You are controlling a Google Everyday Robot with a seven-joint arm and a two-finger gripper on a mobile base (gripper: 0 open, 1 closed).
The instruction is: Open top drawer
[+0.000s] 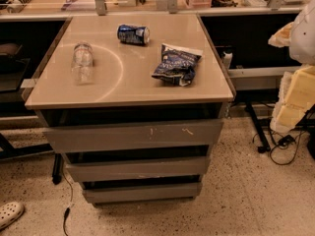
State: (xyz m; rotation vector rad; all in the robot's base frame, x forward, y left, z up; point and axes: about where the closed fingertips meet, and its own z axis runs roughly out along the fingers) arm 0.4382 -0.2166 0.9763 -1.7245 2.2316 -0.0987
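Observation:
The top drawer (133, 136) is the widest grey front of three on the cabinet, with small pale scuff marks mid-front. A dark gap runs between it and the beige cabinet top (123, 90). Its inside is hidden. Two narrower grey drawer fronts, the middle drawer (138, 168) and the bottom drawer (142, 192), sit below it, each set a little further back. My gripper shows in the camera view.
On the cabinet top lie a blue can (133, 34), a clear plastic bottle (82, 60) and a blue snack bag (176, 64). My bulky white and pale-yellow gripper is at the right edge. Cables (280, 146) lie on the floor right; a white shoe (10, 214) lies bottom left.

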